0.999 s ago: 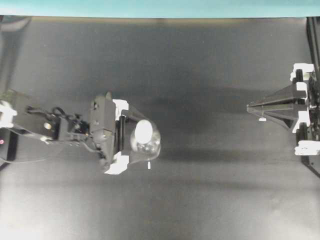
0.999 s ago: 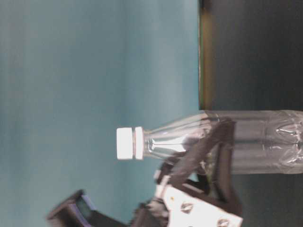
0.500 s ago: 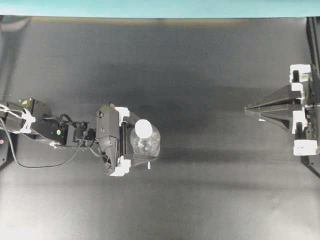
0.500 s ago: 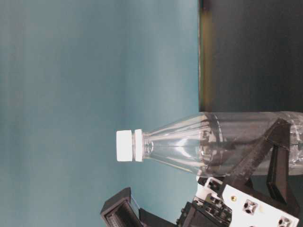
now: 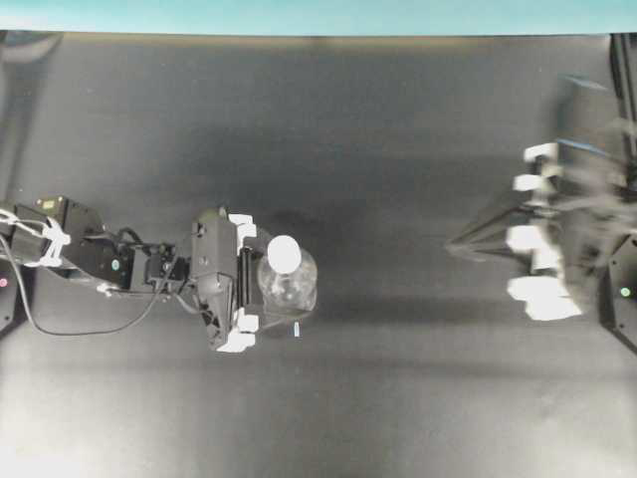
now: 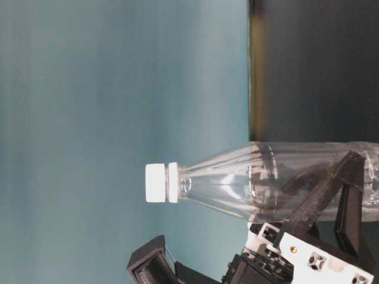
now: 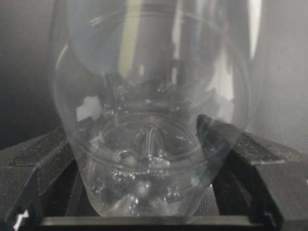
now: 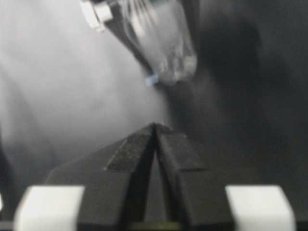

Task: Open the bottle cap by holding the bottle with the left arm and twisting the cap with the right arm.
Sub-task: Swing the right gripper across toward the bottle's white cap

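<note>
Centrally, bottle flanked by left fingers apart, right fingers pinched, well apart

The clear plastic bottle stands upright, its lower body between the left gripper's fingers. The white bottle cap sits on its neck. The right arm, blurred, is well apart from the bottle.

Overhead view: looking straight down, taking in the whole table. Table-level view: sitting close, turned sideways. Left wrist view: pressing nearly against the bottle. Right wrist view: looking from afar. All 4 are sharing the bottle.
</note>
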Available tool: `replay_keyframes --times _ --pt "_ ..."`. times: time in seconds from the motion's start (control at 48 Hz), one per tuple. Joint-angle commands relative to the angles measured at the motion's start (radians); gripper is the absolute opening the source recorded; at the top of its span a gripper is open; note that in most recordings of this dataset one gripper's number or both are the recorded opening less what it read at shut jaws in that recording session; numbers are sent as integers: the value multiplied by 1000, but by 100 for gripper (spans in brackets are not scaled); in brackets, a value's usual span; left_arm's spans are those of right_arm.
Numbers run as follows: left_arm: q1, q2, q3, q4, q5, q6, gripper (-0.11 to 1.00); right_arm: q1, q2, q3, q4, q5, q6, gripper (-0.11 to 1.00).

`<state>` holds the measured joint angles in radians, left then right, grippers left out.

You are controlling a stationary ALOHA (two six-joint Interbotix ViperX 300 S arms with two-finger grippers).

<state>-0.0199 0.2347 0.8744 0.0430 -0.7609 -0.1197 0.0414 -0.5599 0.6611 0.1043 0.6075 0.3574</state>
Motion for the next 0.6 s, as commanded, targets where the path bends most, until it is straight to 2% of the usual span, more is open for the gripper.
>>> replay_keyframes --times 0.0,0.125,0.229,0.291,0.333,0.437,0.583 --pt "-8 -3 -5 3 -6 3 82 -2 86 -164 3 178 72 14" --pt "-9 -3 -5 3 -5 5 82 2 216 -356 3 367 124 44" --pt "-9 -3 -5 3 -3 5 82 -2 336 -511 9 500 133 70" --pt "-9 -3 -3 3 -3 5 82 -3 403 -589 29 561 133 81" --pt "-9 -3 -2 3 -2 5 82 -6 446 -647 41 595 135 83" --pt "-9 -3 -2 3 -2 3 82 -14 558 -795 54 666 164 82" --pt "-9 -3 -2 3 0 3 82 -41 675 -962 54 732 293 82"
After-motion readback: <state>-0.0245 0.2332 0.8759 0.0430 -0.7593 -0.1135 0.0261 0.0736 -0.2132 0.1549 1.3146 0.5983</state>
